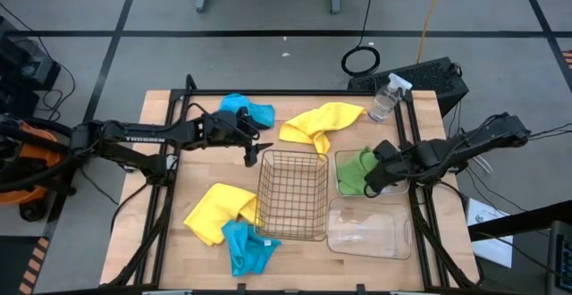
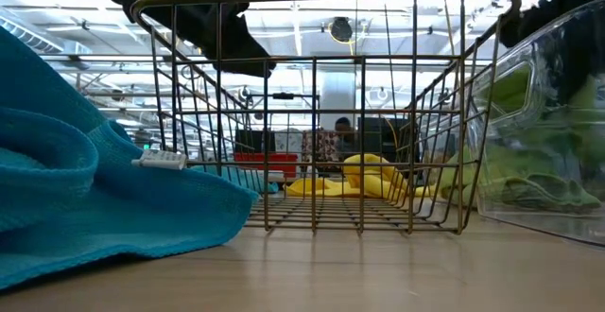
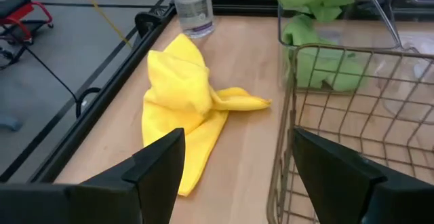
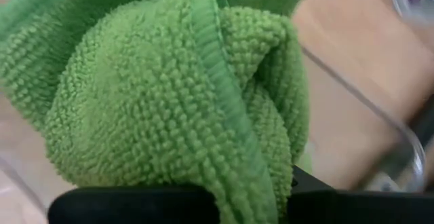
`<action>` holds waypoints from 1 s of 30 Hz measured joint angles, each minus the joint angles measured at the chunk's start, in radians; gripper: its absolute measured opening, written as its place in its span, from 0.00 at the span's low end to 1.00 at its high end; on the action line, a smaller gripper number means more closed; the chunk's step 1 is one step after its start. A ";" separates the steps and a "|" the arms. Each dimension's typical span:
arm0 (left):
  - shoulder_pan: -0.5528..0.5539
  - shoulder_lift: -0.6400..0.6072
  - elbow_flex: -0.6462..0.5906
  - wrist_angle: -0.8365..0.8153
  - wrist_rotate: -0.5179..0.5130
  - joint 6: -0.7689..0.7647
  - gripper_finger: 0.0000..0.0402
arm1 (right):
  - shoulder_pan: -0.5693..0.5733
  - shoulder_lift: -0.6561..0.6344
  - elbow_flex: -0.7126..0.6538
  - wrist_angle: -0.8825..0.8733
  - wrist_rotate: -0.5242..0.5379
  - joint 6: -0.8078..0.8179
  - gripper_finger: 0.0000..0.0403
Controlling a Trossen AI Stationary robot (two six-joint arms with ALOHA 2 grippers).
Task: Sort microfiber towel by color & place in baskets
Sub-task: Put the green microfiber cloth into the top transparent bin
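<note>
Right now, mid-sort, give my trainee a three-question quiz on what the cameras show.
1. True or false: the wire basket already holds a towel.
2. Which color is the towel pinched in the right claw? A) yellow B) green C) blue
3. Fill in: the left claw is open, beside the wire basket's far rim, facing the far ______ towel.

Key:
1. False; it is empty.
2. B; the green towel hangs over the far clear tub, which already holds green cloth.
3. yellow

Green towel (image 4: 190,95) hangs crumpled over far clear tub (image 1: 402,156), beside wire basket (image 1: 292,195).
</note>
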 joint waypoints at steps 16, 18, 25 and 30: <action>-0.001 0.000 0.000 0.012 0.003 -0.013 0.68 | -0.010 0.205 0.000 -0.061 -0.026 0.136 0.20; -0.001 0.000 0.000 0.012 0.003 -0.014 0.68 | -0.010 0.206 0.000 -0.075 -0.048 0.135 0.27; -0.001 0.000 0.000 0.012 0.003 -0.014 0.68 | -0.008 0.204 0.070 -0.167 -0.134 0.133 0.48; -0.001 0.000 0.000 0.011 0.008 -0.014 0.68 | 0.010 0.204 0.149 -0.230 -0.184 0.132 0.54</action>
